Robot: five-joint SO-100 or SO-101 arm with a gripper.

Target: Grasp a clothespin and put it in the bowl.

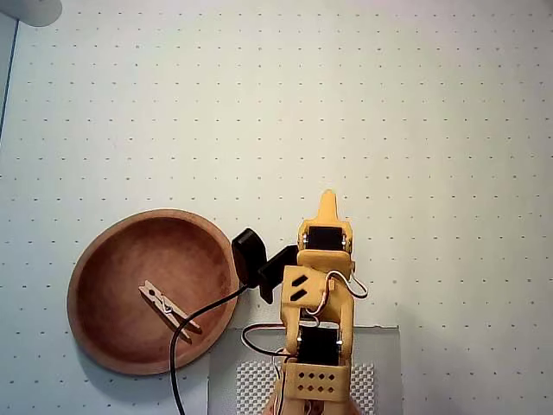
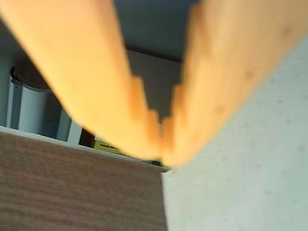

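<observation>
In the overhead view a light-tan wooden clothespin (image 1: 169, 309) lies flat inside the round reddish-brown wooden bowl (image 1: 95, 264) at the lower left. My orange gripper (image 1: 327, 202) sits to the right of the bowl, folded back over the arm's base, its tip pointing away from the base. It is well clear of the bowl and the clothespin. In the wrist view the two orange fingers meet at their tips (image 2: 161, 154) with nothing between them. The bowl and clothespin do not show in the wrist view.
The white dotted mat (image 1: 389, 130) covers the table. A black camera (image 1: 251, 258) and its cable (image 1: 186, 333) hang beside the bowl's right rim. A grey plate (image 1: 380, 346) lies under the arm's base. A pale round object (image 1: 30, 10) sits at the top left corner.
</observation>
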